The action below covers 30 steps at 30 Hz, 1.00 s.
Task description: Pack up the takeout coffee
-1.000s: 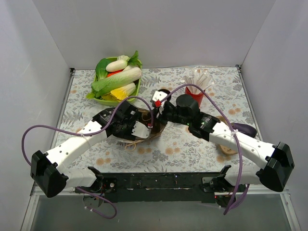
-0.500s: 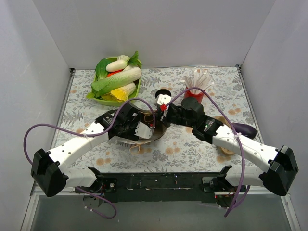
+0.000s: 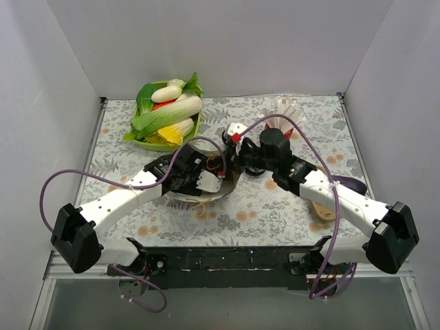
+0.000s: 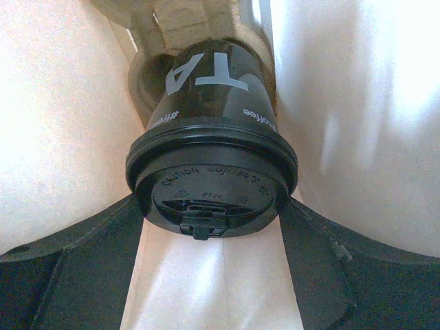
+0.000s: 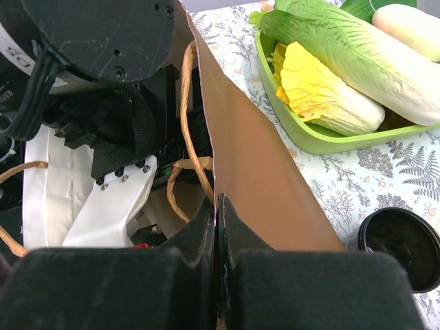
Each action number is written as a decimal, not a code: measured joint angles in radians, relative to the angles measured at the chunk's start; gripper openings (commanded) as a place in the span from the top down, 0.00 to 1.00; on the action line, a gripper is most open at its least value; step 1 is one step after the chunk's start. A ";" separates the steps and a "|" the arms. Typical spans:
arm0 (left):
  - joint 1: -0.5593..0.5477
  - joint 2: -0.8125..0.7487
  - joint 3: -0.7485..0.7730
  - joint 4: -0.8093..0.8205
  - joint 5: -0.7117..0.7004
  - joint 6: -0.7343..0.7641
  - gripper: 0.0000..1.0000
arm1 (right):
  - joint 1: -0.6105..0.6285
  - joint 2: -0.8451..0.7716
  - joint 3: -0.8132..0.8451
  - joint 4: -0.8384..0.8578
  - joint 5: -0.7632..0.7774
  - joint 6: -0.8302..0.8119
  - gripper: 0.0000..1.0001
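Left end effector holds coffee, apparently inside bag.

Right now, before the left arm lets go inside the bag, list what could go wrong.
1. The left end effector holds the takeout coffee by the rim of its lid. The lid might pop loose and the coffee spill.
2. The right end effector pinches only a thin edge of the paper bag. The paper may slip or tear, letting the mouth collapse onto the left arm.
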 measured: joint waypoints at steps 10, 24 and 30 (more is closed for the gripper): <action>0.000 0.032 0.039 -0.003 -0.002 -0.053 1.00 | -0.041 0.051 0.052 -0.007 -0.052 0.063 0.99; 0.002 -0.010 -0.016 0.122 -0.039 -0.073 1.00 | -0.095 0.093 0.097 -0.037 -0.119 0.154 0.99; 0.019 -0.009 -0.015 0.125 -0.031 -0.175 1.00 | -0.098 0.111 0.113 -0.038 -0.134 0.153 0.99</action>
